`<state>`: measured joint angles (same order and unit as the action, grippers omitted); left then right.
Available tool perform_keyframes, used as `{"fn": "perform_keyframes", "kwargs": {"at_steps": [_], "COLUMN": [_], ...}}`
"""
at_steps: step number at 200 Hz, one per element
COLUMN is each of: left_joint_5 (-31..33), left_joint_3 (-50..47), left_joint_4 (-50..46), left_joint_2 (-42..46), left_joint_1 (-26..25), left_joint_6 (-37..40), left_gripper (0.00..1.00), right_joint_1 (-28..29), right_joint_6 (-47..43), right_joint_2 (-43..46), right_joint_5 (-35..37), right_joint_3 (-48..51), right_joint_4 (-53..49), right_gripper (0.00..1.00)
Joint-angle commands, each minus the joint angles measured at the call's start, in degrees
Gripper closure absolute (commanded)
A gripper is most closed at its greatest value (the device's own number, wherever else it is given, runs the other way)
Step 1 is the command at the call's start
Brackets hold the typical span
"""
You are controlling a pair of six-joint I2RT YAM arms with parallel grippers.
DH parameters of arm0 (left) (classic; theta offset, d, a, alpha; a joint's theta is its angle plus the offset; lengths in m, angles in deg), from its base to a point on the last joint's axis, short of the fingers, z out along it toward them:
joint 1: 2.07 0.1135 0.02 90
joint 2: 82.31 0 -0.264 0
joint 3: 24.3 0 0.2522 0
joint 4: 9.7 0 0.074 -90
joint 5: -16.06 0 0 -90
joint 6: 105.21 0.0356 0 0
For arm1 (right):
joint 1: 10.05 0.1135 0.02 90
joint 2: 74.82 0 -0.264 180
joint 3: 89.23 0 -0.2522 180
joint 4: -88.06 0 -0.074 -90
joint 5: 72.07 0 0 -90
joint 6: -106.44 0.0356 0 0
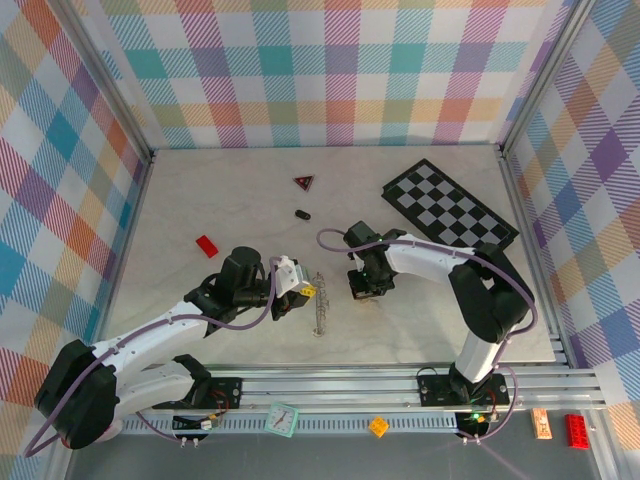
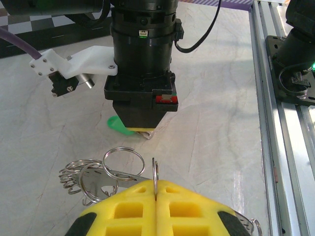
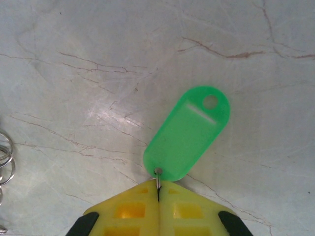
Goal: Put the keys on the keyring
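The left gripper [image 2: 156, 189] has its yellow fingers pressed together on a single steel split ring [image 2: 155, 169], which stands edge-on at the lower centre of the left wrist view. Holding it upright like that presents the ring's coil to the other arm, which I take to be the reason for the pose. The rest of the keyring [image 2: 86, 178], a bunch of linked split rings, is held up off the marble-patterned table [image 2: 221, 123] at the lower left, just beside those fingers. Whether the clamped ring is linked to the bunch I cannot tell. Nothing with a cut blade can be told apart among the rings.

The right gripper [image 3: 158, 189] is shut tight on the small wire loop of a green plastic key tag [image 3: 189, 135]. The tag trails flat on the table toward the upper right of that frame, so the loop (the part that has to thread) stays free at the fingertips.

In the top view the two grippers face each other at mid-frame, near but apart. The right gripper looks about to open and re-grip the tag. Threading calls for the loop to meet the ring's split end, and a slight misalignment could just push the ring aside.
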<state>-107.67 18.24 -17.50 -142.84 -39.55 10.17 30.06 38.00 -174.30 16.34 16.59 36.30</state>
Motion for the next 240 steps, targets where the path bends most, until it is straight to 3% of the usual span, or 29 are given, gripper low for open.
{"fn": "perform_keyframes", "kwargs": {"at_steps": [1,43,78,240], "left_joint_5": [-0.37,-0.28,-0.37,-0.37], "left_joint_3": [1.28,1.2,1.28,1.28], "left_joint_4": [0.11,-0.14,-0.14,-0.42], "left_joint_2": [0.18,0.55,0.28,0.44], "left_joint_1": [-0.76,-0.76,-0.76,-0.76], "left_joint_6": [1.16,1.16,1.12,1.16], "left_gripper": [1.0,1.0,1.0,1.0], "right_joint_1": [-0.02,-0.01,0.01,0.02], "right_joint_6": [-1.27,-1.56,-1.6,-2.06], "right_joint_2": [-1.23,-1.73,-1.5,-2.56], "right_joint_5": [0.13,2.31,2.64,1.85], "right_joint_3": [-0.78,-2.14,-2.53,-3.38], "right_joint_4": [-0.65,-1.51,-1.55,-3.22], "right_gripper": [0.98,0.86,0.83,0.94]}}
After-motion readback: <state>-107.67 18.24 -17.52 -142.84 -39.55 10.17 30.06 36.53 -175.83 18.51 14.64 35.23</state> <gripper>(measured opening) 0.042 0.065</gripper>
